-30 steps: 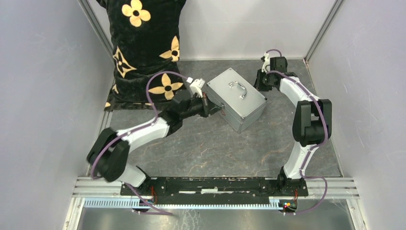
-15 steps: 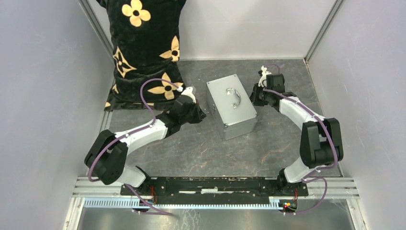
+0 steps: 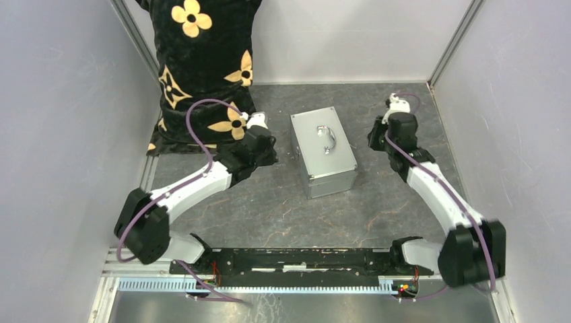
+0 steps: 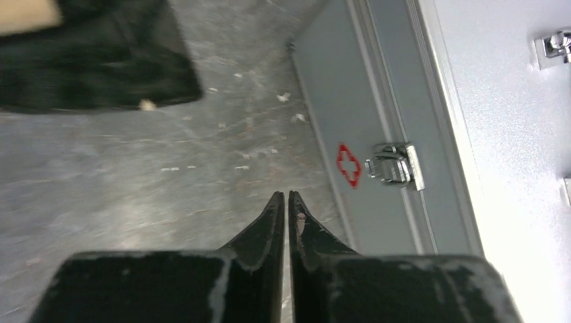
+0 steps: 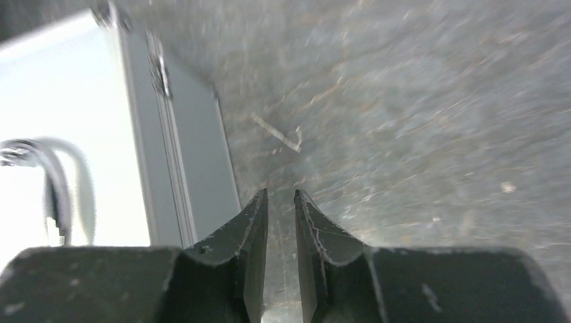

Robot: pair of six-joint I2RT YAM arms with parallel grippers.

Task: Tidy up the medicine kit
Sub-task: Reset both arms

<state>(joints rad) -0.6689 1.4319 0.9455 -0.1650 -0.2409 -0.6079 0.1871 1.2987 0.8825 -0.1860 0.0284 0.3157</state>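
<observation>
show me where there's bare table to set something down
Widest bare patch: table between the medicine kit and the base rail. A smaller strip lies between the kit and the back wall. Crowded: the kit's left side, with the left gripper and black flowered fabric; the right gripper flanks its right.

You have the medicine kit (image 3: 323,151) in silver-grey, its lid near white under the light; its handle (image 3: 328,138) is bright chrome; on its side you see a small cross (image 4: 349,165) outlined in red, beside a chrome latch (image 4: 395,166); the table (image 3: 269,202) is dark grey, veined with paler streaks like stone; the cloth (image 3: 198,60) is black with gold flowers; the left arm (image 3: 195,188) and right arm (image 3: 438,195) are white and black, trailing purple cables (image 3: 202,128); the left gripper (image 4: 285,196) and right gripper (image 5: 281,195) are black, scuffed pale at the edges.
</observation>
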